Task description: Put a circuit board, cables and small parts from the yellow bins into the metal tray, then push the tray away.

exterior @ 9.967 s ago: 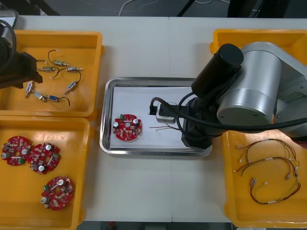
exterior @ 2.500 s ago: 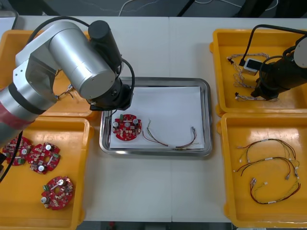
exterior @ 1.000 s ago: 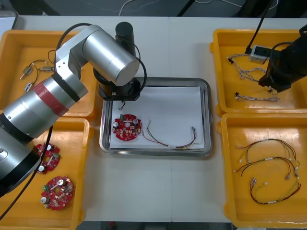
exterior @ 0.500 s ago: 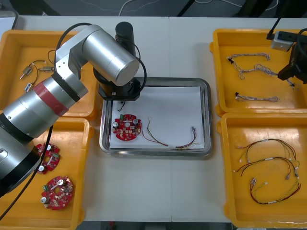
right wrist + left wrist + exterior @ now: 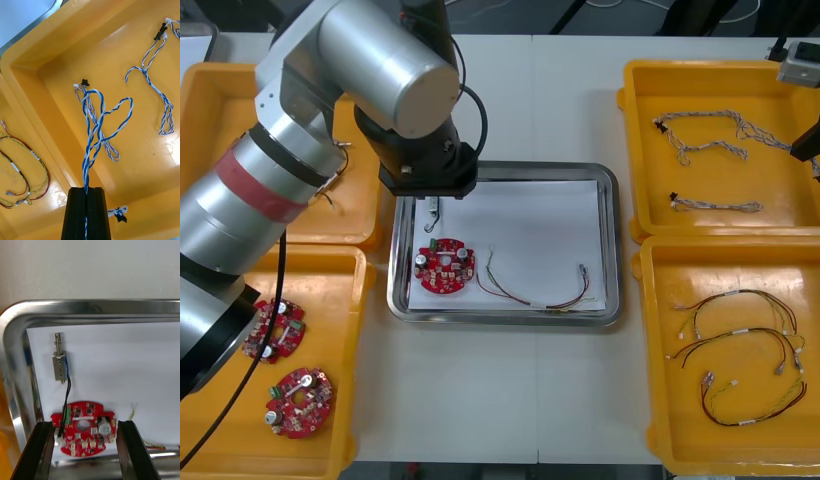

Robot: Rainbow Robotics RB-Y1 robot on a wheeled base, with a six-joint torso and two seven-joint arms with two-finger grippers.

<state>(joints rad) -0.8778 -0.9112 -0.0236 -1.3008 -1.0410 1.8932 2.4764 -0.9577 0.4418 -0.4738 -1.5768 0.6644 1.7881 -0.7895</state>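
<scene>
My left gripper (image 5: pixel 84 423) hangs open over the back left corner of the metal tray (image 5: pixel 612 250). A small metal part (image 5: pixel 432 210) with a black lead lies on the tray's white inside, apart from the fingers (image 5: pixel 40 450). Beside it lie a round red circuit board (image 5: pixel 445 268) and a red and yellow cable (image 5: pixel 535 290). My right gripper (image 5: pixel 86 189) is shut on a twisted blue and white cable (image 5: pixel 92 127), which hangs above the back right yellow bin (image 5: pixel 640 120).
Another blue and white cable (image 5: pixel 715 205) lies in that bin. The front right bin (image 5: pixel 660 400) holds red and yellow cables (image 5: pixel 740 340). The front left bin (image 5: pixel 210 440) holds circuit boards (image 5: pixel 300 400). My left arm covers much of the back left bin (image 5: pixel 370 100).
The left arm has risen and the small metal part now lies uncovered in the tray. The right gripper has moved toward the right edge, drawing the blue and white cable with it.
</scene>
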